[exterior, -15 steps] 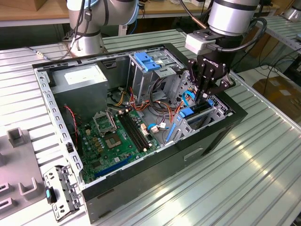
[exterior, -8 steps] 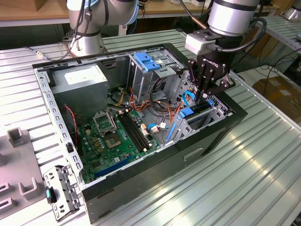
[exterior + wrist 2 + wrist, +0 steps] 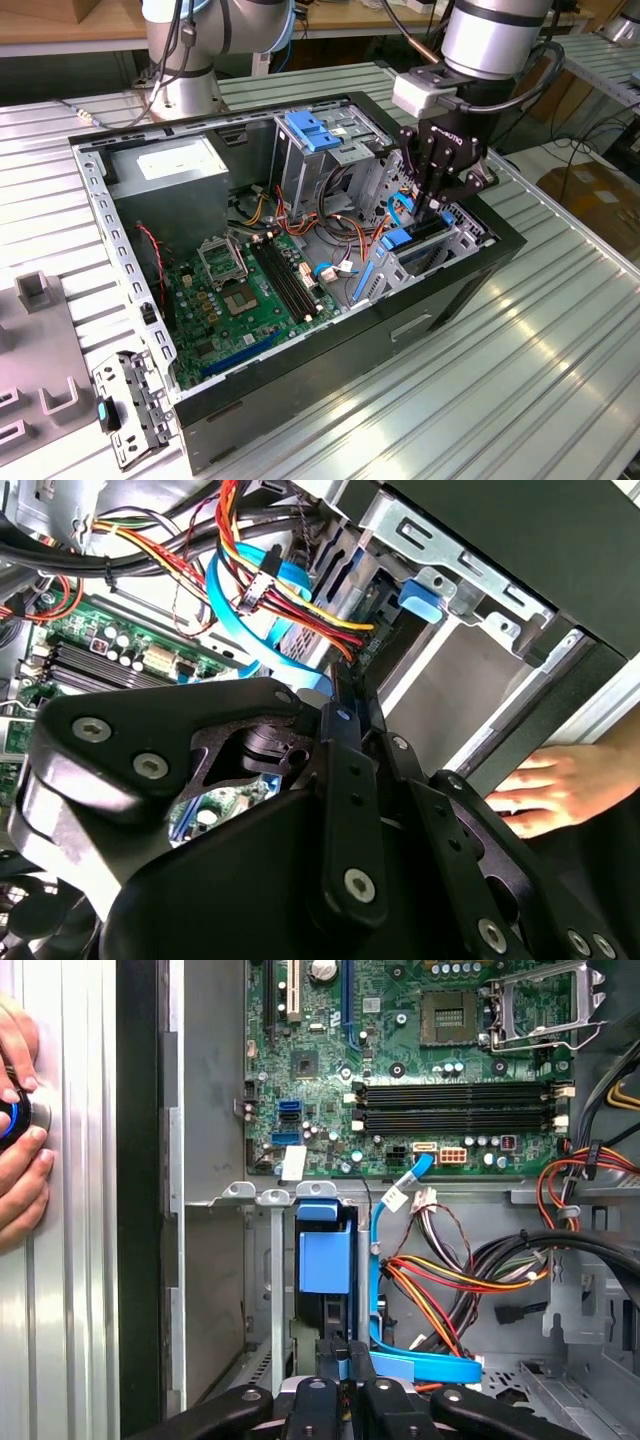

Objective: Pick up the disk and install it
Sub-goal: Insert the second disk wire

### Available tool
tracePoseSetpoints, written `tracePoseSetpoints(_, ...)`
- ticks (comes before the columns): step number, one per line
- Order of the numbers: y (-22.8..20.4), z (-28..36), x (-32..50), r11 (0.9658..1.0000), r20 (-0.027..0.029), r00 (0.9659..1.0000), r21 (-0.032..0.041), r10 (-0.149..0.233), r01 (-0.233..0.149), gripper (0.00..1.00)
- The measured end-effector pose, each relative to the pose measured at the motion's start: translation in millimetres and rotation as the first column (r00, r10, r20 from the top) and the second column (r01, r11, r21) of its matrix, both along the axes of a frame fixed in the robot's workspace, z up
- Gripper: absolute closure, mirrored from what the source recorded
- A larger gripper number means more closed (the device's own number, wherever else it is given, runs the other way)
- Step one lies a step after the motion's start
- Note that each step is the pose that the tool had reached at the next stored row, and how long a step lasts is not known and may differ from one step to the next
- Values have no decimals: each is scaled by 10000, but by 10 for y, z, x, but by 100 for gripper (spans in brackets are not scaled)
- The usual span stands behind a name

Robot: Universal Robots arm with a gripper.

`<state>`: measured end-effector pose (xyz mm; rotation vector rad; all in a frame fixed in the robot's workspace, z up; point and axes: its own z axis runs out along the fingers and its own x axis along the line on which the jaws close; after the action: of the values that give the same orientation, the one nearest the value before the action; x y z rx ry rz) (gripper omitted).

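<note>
Exterior view: end effector lowered into the open computer case over the drive bay, where the disk sits edge-up; first wrist view: fingers closed on the blue cable beside the disk's bay; second wrist view: a hand beside the case.

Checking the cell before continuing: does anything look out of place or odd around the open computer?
Yes. A person's hand rests just outside the computer case, close to the end effector working at the drive bay. Inside the case, nothing looks damaged or spilled.
</note>
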<state>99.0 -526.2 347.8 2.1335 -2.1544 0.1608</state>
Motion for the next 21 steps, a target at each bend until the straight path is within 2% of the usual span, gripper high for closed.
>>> tracePoseSetpoints(11,0,-31,0,10000,1,10000,94,2,-2,84)
tracePoseSetpoints(16,-18,-65,0,9999,0,10000,169,2,-2,84)
tracePoseSetpoints(21,-23,-79,0,9998,1,10000,181,2,-2,84)
